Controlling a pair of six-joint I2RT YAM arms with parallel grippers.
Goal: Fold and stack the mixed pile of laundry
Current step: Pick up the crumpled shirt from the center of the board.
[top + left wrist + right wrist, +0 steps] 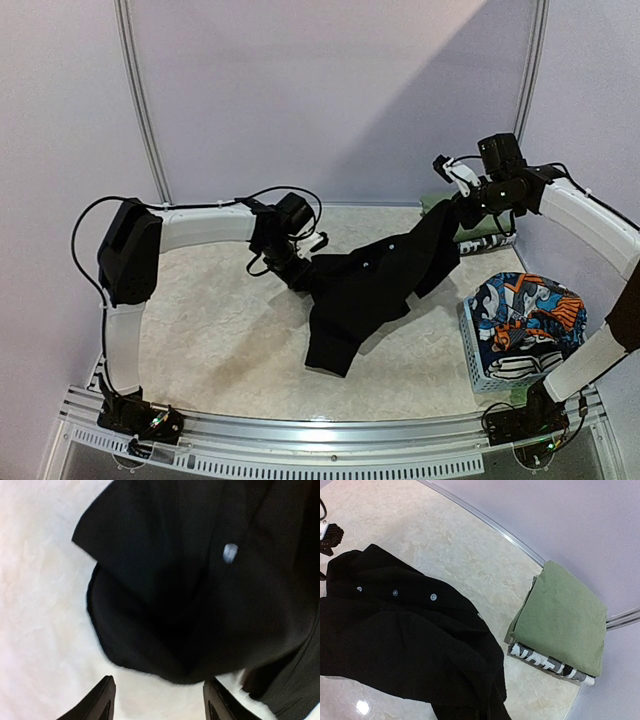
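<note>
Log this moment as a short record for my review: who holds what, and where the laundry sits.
Held item: black button-front shirt, one end raised, rest draped to the beige table
Right claw: shut on the shirt's raised end
Left claw: open, at the shirt's opposite edge, not gripping
Basket: pale blue lattice plastic basket holding an orange-blue-white cartoon-print garment
Stack: folded olive-green cloth on a black-and-white printed piece

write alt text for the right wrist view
A black garment with three pale buttons drapes across the left and bottom, over a pale marbled table. At right, by the wall, a folded olive-green cloth sits on a folded black-and-white printed piece.
</note>
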